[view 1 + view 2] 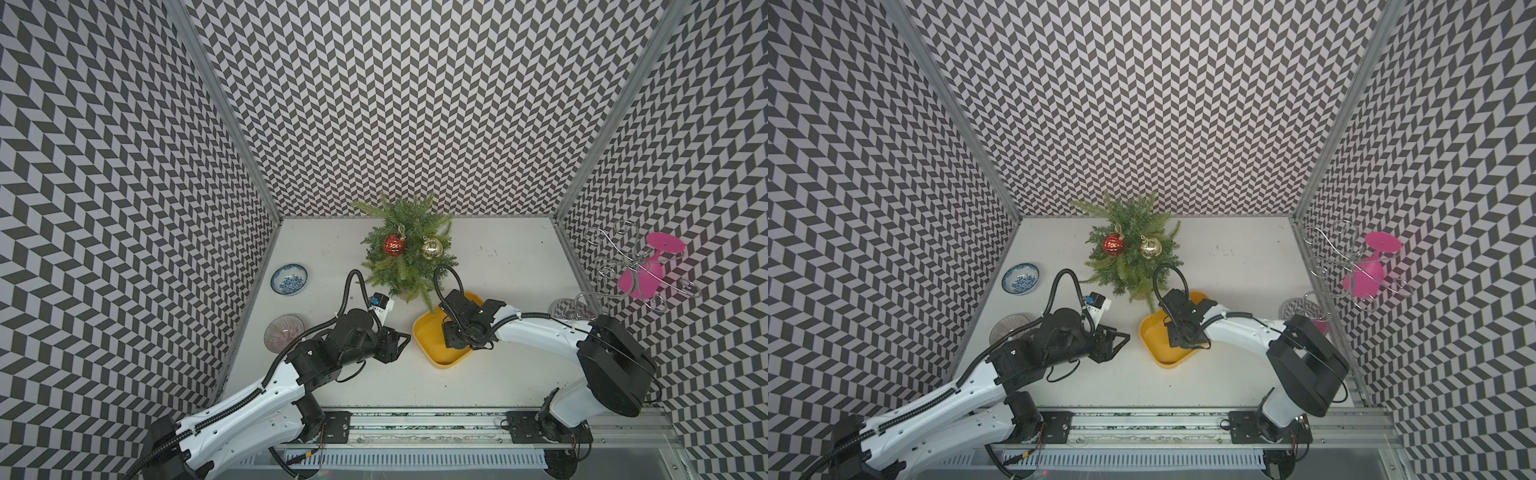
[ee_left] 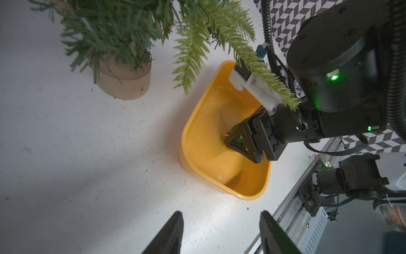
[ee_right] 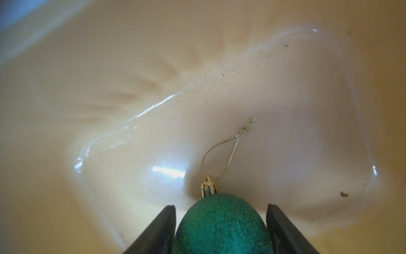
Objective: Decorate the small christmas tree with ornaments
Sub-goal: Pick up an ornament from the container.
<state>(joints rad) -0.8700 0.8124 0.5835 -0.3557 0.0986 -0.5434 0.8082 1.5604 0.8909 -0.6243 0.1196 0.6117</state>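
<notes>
No legible text, no labels, no numbers

Small xmas tree (image 1: pixel 401 274): upright, mid-table near back wall, green feathery branches, pale round wood base (image 2: pixel 124 81). In both top views, red patterned bauble (image 1: pixel 393 244) hangs in branches left of centre and shiny gold bauble (image 1: pixel 432 247) right of centre, the two apart. Glittery green bauble (image 3: pixel 222 226) sits in yellow tray (image 2: pixel 197 123) near tree base. Its gold cap (image 3: pixel 208 185) and thin string loop (image 3: pixel 232 152) point along tray floor. Right gripper (image 3: pixel 220 220) fingers touch both sides.
</notes>
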